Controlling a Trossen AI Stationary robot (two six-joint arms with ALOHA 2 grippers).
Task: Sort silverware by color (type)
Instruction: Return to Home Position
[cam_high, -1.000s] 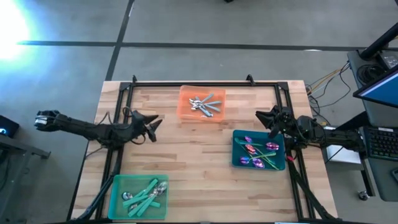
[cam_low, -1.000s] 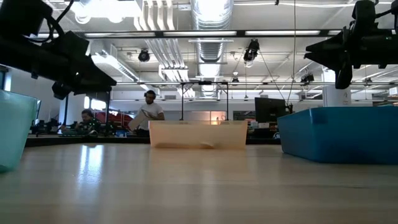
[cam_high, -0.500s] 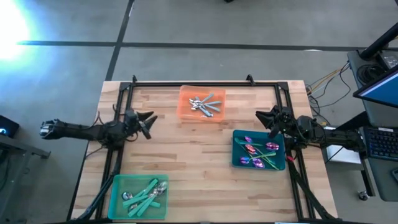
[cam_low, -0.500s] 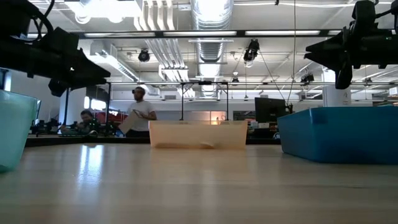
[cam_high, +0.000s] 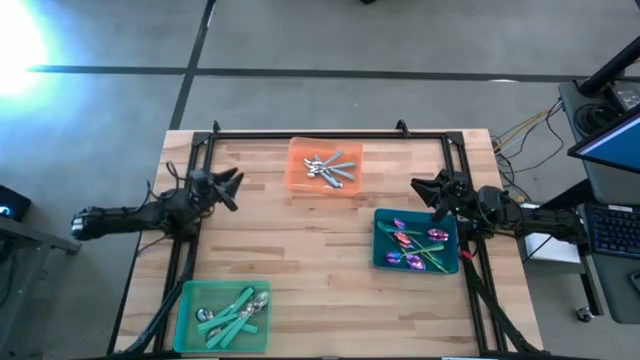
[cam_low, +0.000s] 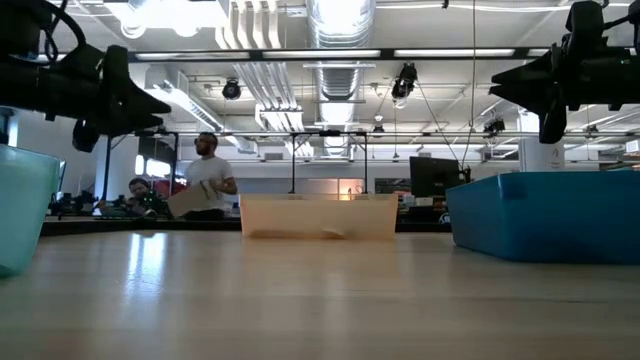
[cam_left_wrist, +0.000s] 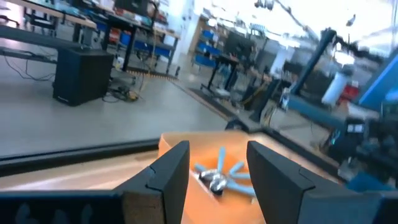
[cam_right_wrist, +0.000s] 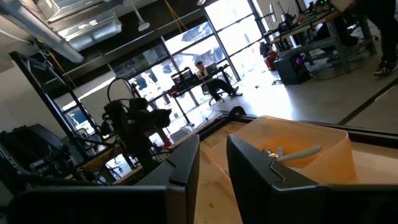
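Hovering left pincer (cam_high: 232, 186), silverware (cam_high: 330, 168) well apart

This is an open-plan robotics lab in an industrial hall. Bare ducts (cam_low: 335, 20) and strip lights (cam_low: 300, 54) run under a high ceiling, and the floor (cam_high: 350, 40) is grey concrete. A computer tower (cam_left_wrist: 81, 76) and a monitor (cam_low: 432, 180) stand about, and a person (cam_low: 208, 185) stands among desks beyond the wooden surface (cam_high: 300, 250).

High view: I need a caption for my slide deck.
Silverware sorted into orange tray, teal tray and green tray; left gripper and right gripper open, empty.
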